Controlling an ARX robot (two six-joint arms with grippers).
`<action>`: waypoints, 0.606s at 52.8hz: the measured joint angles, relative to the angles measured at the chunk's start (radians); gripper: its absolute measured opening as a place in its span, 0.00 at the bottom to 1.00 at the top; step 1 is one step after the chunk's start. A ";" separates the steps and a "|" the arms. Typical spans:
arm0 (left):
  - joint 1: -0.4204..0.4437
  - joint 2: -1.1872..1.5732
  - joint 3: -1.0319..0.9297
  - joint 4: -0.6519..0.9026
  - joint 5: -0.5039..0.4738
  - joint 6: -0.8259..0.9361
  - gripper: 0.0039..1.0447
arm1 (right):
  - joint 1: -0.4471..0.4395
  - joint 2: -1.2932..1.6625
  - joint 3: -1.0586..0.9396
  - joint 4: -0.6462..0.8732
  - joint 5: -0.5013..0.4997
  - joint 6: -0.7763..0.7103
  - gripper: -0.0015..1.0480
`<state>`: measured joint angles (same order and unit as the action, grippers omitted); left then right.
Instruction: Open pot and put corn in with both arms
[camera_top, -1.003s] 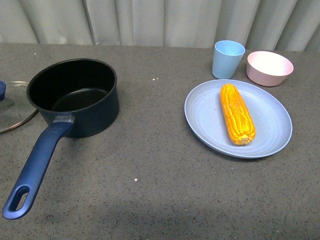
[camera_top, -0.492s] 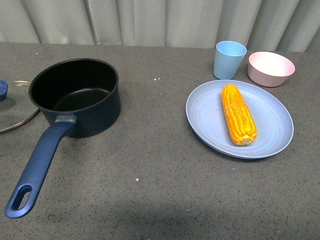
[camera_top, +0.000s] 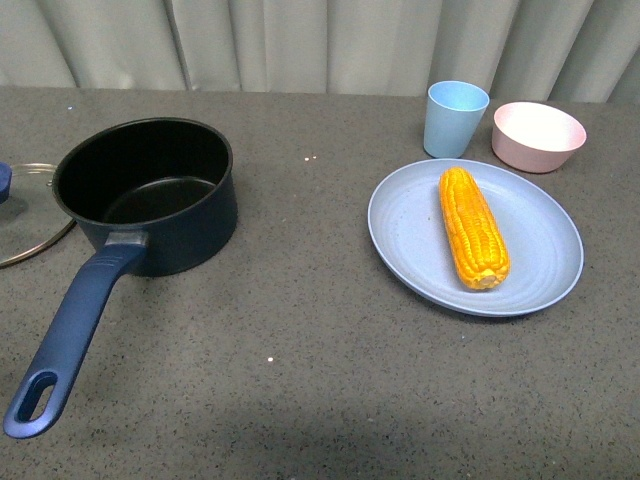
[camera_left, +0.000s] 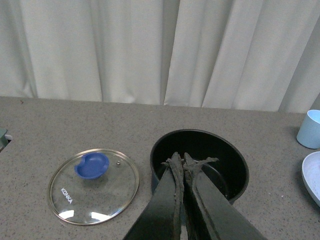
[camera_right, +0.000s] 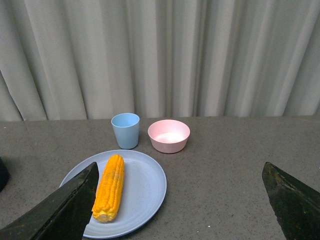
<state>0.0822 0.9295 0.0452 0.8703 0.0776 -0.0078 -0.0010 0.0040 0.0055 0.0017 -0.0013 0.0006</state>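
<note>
- The pot (camera_top: 195, 225) stands uncovered on the left part of the grey table (camera_top: 300, 350). Its black inside is bare.
- Its long navy handle (camera_top: 78, 330) reaches toward the near edge and a little to the left, with the loop hole at the far end.
- The glass lid (camera_left: 94, 186) lies flat on the table just beside the pot, on the pot's left in the front view, with its blue knob (camera_left: 92, 165) facing up (the front view cuts most of it off at the frame edge).
- The corn (camera_top: 473, 227) lies on a light blue plate (camera_top: 545, 265), well apart from the pot, on the right part of the table. Its length runs roughly away from the robot.
- A light blue cup (camera_top: 455, 118) and a pink bowl (camera_top: 538, 135) stand side by side just beyond the plate's far rim.
- The left gripper (camera_left: 181, 159) has its two fingers pressed together with nothing between them. In its wrist view the tips show over the opening of the pot (how high above it cannot be told).
- The right gripper (camera_right: 180, 166) is spread wide and holds nothing. The plate and corn lie ahead of it, nearer one finger (camera_right: 65, 207) than the other.
- A pale curtain (camera_top: 300, 45) hangs behind the table.
</note>
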 joint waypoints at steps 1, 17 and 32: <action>-0.018 -0.017 -0.003 -0.014 -0.025 0.000 0.04 | 0.000 0.000 0.000 0.000 0.000 0.000 0.91; -0.079 -0.233 -0.025 -0.195 -0.078 0.000 0.04 | 0.000 0.000 0.000 0.000 0.000 0.000 0.91; -0.080 -0.432 -0.026 -0.378 -0.078 0.000 0.04 | 0.000 0.000 0.000 0.000 0.000 0.000 0.91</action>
<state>0.0017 0.4973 0.0196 0.4927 -0.0002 -0.0078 -0.0010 0.0040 0.0055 0.0017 -0.0017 0.0006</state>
